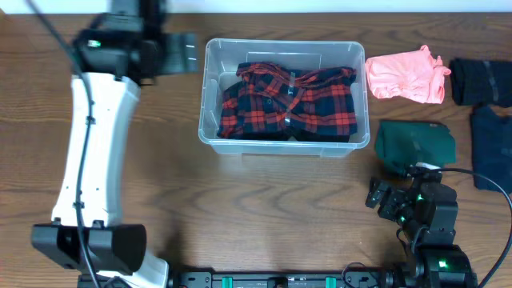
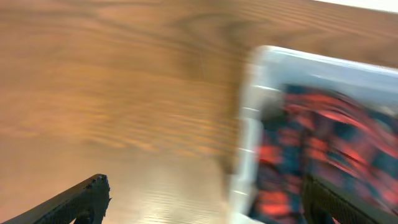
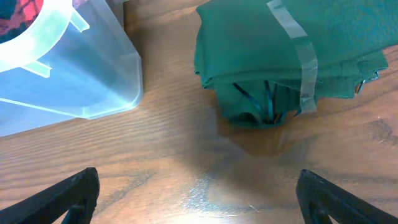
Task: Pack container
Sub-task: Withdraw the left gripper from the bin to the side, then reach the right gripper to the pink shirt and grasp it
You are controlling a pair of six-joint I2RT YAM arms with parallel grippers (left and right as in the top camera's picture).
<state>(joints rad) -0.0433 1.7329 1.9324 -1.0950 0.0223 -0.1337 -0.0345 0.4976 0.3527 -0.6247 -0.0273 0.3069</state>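
Note:
The container [image 1: 206, 96] is a clear plastic bin at the middle back of the table, holding a red and black plaid shirt [image 1: 292, 100]. My left gripper [image 1: 180, 53] is open and empty beside the container's far left corner. The left wrist view is blurred: the open jaws [image 2: 208, 202] straddle the container's wall [image 2: 249, 124], one finger over the plaid shirt [image 2: 323, 143]. My right gripper [image 1: 400, 196] is open and empty at the front right. In the right wrist view its jaws [image 3: 199, 199] sit above bare wood, short of a folded green garment [image 3: 280, 56], with the container's corner [image 3: 81, 74] to the left.
The folded green garment [image 1: 416, 144] lies right of the container. A pink garment [image 1: 406, 74] lies at the back right. Two dark navy garments [image 1: 484, 80] [image 1: 490, 148] lie at the right edge. The left arm's white link [image 1: 92, 152] stretches along the left side.

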